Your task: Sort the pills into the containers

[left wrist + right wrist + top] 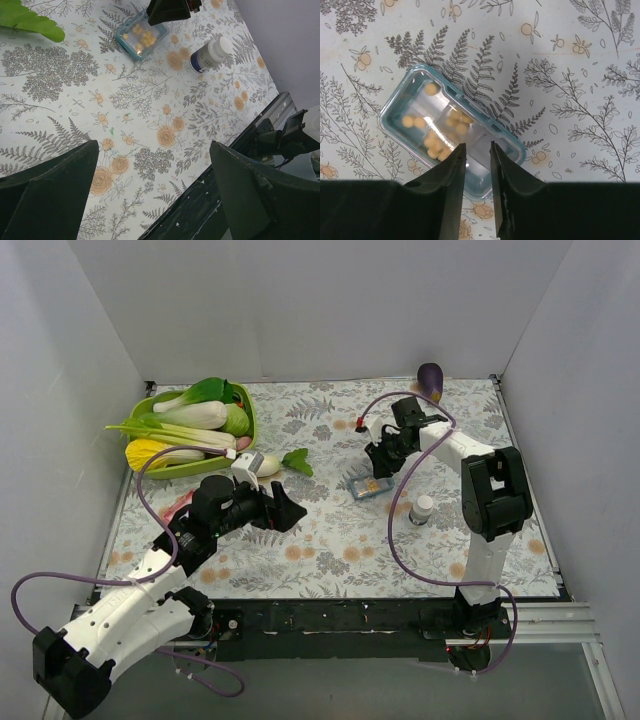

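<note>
A blue-rimmed clear rectangular tray lies right of centre on the floral cloth. Several orange-yellow pills lie in its compartments. My right gripper hovers just above the tray's near end, jaws parted by a narrow gap with nothing visible between them. In the top view the right gripper is just behind the tray. My left gripper is wide open and empty, over bare cloth left of the tray. The left wrist view shows the left gripper, the tray and pills far ahead.
A white pill bottle stands right of the tray and also shows in the left wrist view. A green basket of vegetables sits back left, a white radish with a leaf beside it. An eggplant is at the back.
</note>
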You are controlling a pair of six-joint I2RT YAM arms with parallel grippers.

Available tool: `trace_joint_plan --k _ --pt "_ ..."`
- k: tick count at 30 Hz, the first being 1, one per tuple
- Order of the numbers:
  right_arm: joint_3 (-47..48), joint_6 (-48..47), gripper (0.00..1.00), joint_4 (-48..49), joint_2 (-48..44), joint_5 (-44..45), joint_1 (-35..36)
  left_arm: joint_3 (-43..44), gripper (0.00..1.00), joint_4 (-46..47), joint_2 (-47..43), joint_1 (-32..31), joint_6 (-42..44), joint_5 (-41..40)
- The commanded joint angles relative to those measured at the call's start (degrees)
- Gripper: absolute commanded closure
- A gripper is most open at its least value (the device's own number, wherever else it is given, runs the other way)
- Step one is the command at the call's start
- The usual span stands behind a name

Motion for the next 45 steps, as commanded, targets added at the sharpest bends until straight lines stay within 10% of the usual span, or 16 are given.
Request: trace_joint_plan --k 1,12,24,45 --pt "2.6 -3.8 0.61 -7.0 -2.4 -3.3 0.4 -0.3 0.05 0.9 -1.2 0.2 0.4 1.5" --pt "-2.1 -50.1 0.07 -15.4 -9.2 -8.2 0.4 0.4 0.05 -0.5 -2.0 0.3 3.5 2.2" --pt "12.6 -59.4 0.02 -24.4 3.8 -4.7 0.5 0.0 0.05 -1.7 -3.1 0.2 5.6 2.4" --pt "8.1 -50.1 0.08 -21.2 6.4 -3.4 1.8 -0.9 0.05 -1.6 -4.1 0.3 5.3 3.1"
